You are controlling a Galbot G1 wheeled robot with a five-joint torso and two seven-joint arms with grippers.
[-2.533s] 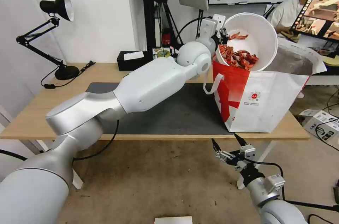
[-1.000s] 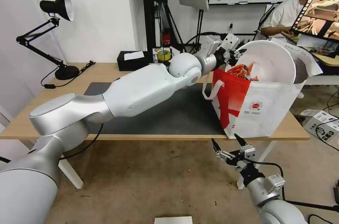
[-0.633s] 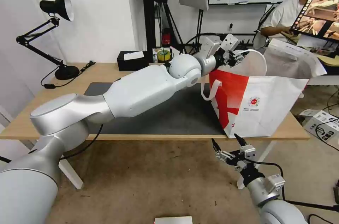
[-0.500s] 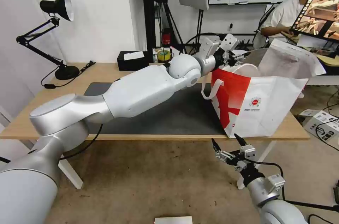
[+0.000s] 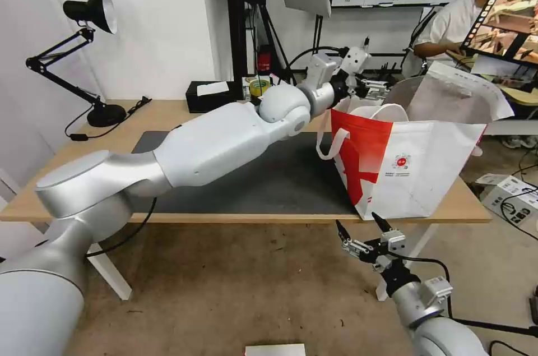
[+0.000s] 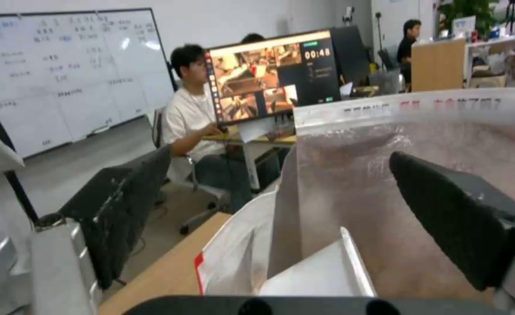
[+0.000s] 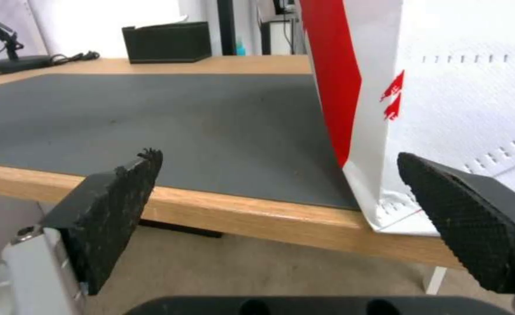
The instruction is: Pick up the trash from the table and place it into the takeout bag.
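Note:
The takeout bag (image 5: 414, 160), red and white with foil lining (image 6: 421, 183), stands open at the right end of the table (image 5: 168, 115). My left gripper (image 5: 374, 87) hovers over the bag's left rim, open, with nothing between its fingers (image 6: 450, 227). The shells are hidden from view; the white bowl's rim and part of the bag's inside show in the head view. My right gripper (image 5: 357, 222) hangs open below the table's front edge, in front of the bag's lower corner (image 7: 386, 210). Its fingers (image 7: 111, 214) hold nothing.
A dark grey mat (image 5: 280, 176) covers the table's middle. A black tissue box (image 5: 212, 96) and a desk lamp (image 5: 89, 14) stand along the back edge. A person sits at a monitor (image 5: 507, 17) behind the bag. Boxes and cables lie on the floor at right.
The white bowl of crayfish shells, held tilted over the bag, went down into it and left the left gripper. That gripper has since drawn back a little. The right arm has not moved.

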